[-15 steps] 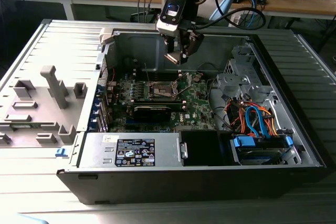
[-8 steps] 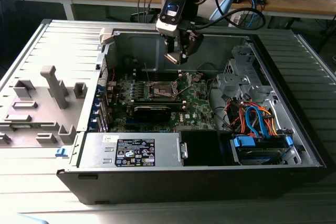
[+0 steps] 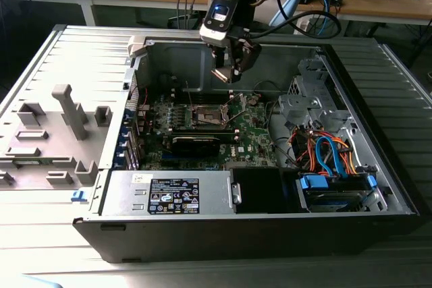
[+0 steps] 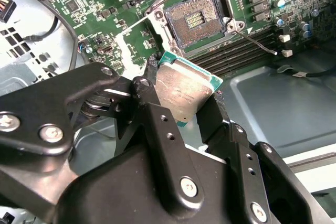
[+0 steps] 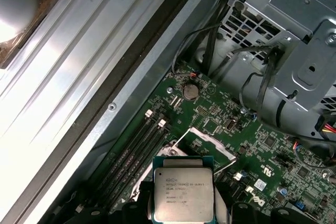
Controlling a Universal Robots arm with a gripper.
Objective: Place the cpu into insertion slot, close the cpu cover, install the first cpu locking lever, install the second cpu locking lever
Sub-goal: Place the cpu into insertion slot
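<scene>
- Gripping the cpu (image 4: 181,90) by two opposite edges, the gripper (image 4: 184,97) has its fingers closed on the chip, whose metal top shows in both wrist views.
- Held clear above the green board (image 4: 94,3), the chip hangs within the computer case (image 3: 270,65).
- Uncovered, the insertion slot (image 4: 194,19) shows its bare pin field, apart from the chip.

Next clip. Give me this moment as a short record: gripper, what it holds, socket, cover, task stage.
gripper: shut on the cpu, above the open computer case
cpu: pinched by its edges between the fingers, metal top showing, not yet in the socket
insertion slot: empty, pin field exposed
cpu cover: raised, off the slot
task stage: first step under way
</scene>
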